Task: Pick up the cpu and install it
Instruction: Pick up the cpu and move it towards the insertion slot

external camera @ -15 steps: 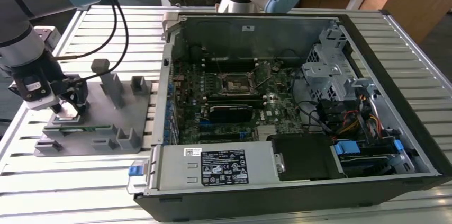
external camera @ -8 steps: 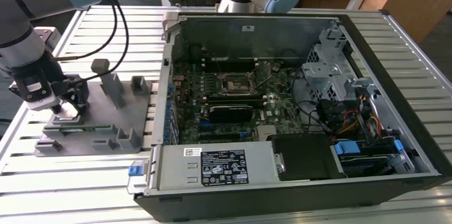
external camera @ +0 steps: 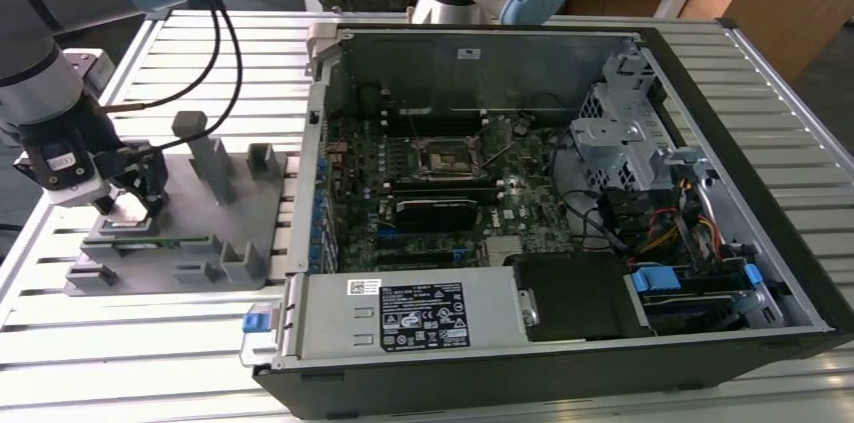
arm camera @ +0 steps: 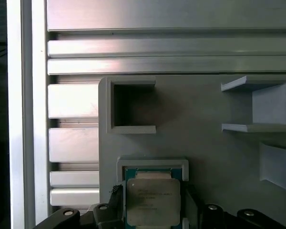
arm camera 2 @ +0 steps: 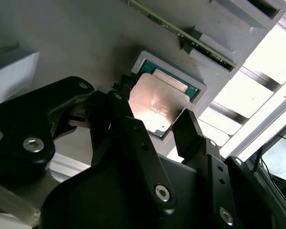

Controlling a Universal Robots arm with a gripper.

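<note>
Claw (external camera: 138, 211) low over the grey moulded parts fixture (external camera: 200, 253), which sits on the slatted aluminium counter (external camera: 160, 343) at the exterior view's left. The small, flat, square, silvery-topped cpu (arm camera: 151, 200) lies flat in a shallow framed pocket of that fixture, directly beneath the claw and centred in its span. The claw is not clamped on the chip but parted around it. The black square socket (external camera: 445, 158) in the open black computer case (external camera: 747, 203) lies well apart, toward the exterior view's right.
</note>
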